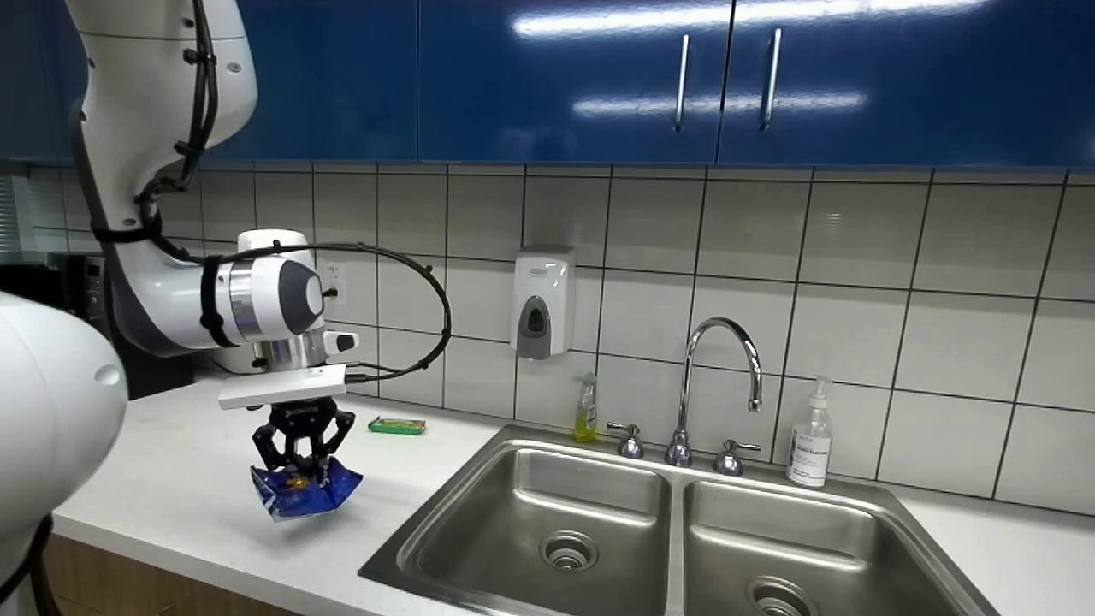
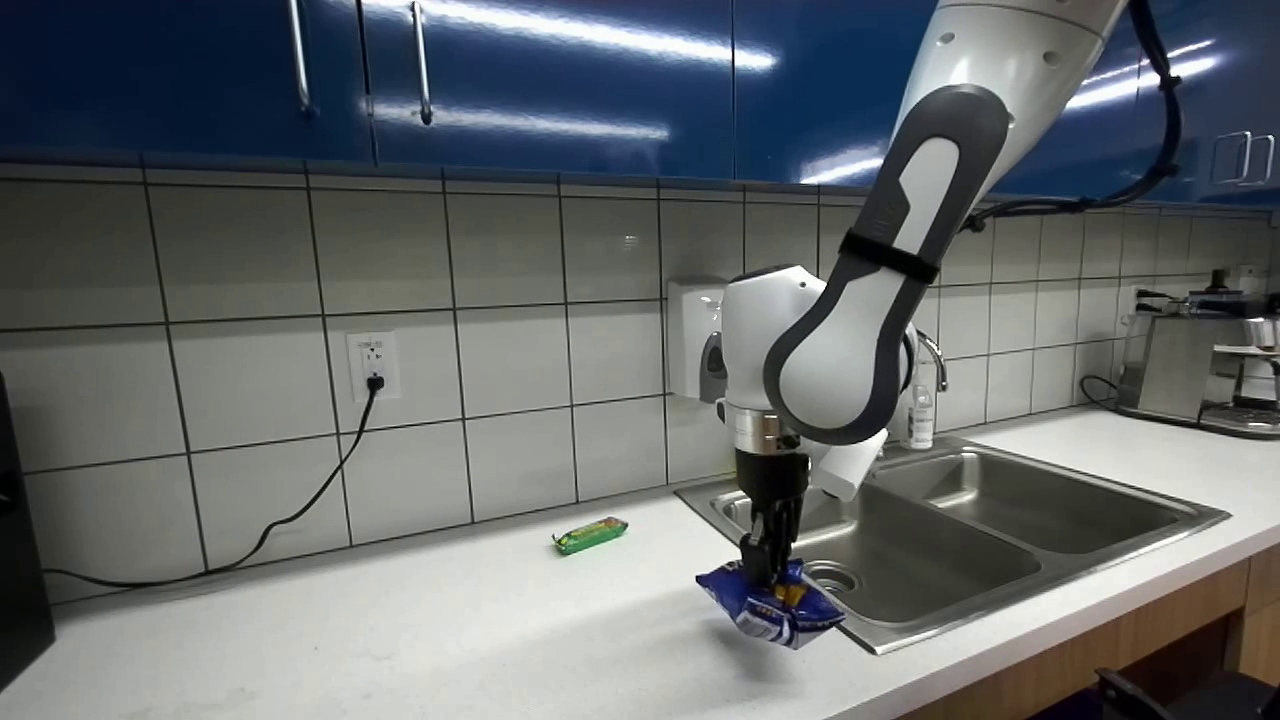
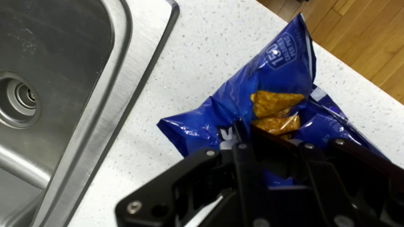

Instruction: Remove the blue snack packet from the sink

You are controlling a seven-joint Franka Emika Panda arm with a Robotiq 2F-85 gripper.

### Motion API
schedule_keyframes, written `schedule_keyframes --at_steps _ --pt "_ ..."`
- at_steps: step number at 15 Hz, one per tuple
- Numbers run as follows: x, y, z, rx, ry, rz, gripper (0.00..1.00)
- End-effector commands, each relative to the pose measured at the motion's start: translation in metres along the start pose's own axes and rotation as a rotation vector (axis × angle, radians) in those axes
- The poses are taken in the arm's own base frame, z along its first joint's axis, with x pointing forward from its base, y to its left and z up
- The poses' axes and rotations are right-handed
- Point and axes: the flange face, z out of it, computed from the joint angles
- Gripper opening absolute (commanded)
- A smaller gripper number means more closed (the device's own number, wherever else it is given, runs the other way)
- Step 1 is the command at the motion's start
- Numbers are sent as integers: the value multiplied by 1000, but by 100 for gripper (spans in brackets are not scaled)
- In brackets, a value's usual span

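The blue snack packet (image 1: 312, 502) is a shiny crumpled foil bag with an orange chip picture. It also shows in an exterior view (image 2: 772, 615) and in the wrist view (image 3: 281, 75). My gripper (image 1: 308, 470) points down with its fingers shut on the packet's middle. It also shows in an exterior view (image 2: 768, 568) and in the wrist view (image 3: 252, 135). The packet hangs a little above the white counter, beside the sink, with a shadow below it. The sink (image 1: 676, 522) has two steel bowls with drains. Its rim shows in the wrist view (image 3: 139, 41). The fingertips are partly hidden by the foil.
A small green packet (image 1: 397, 426) lies on the counter (image 2: 400, 640) near the wall. A gooseneck faucet (image 1: 684, 385), a yellow soap bottle (image 1: 586, 411) and a white pump bottle (image 1: 810, 445) stand behind the sink. A wall dispenser (image 1: 544, 304) and blue cabinets (image 1: 565, 77) are above.
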Motion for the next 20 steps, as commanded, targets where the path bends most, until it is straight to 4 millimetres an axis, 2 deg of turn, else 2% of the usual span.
schedule_keyframes --at_steps 1,10,17,18,20 --pt "5 -8 4 -19 23 -10 1" --pt "15 -20 26 -40 2 -14 1" --pt "23 -21 38 -46 -14 0 1" --pt "24 -21 39 -48 -15 3 30" --pt "25 -19 41 -50 -16 8 38"
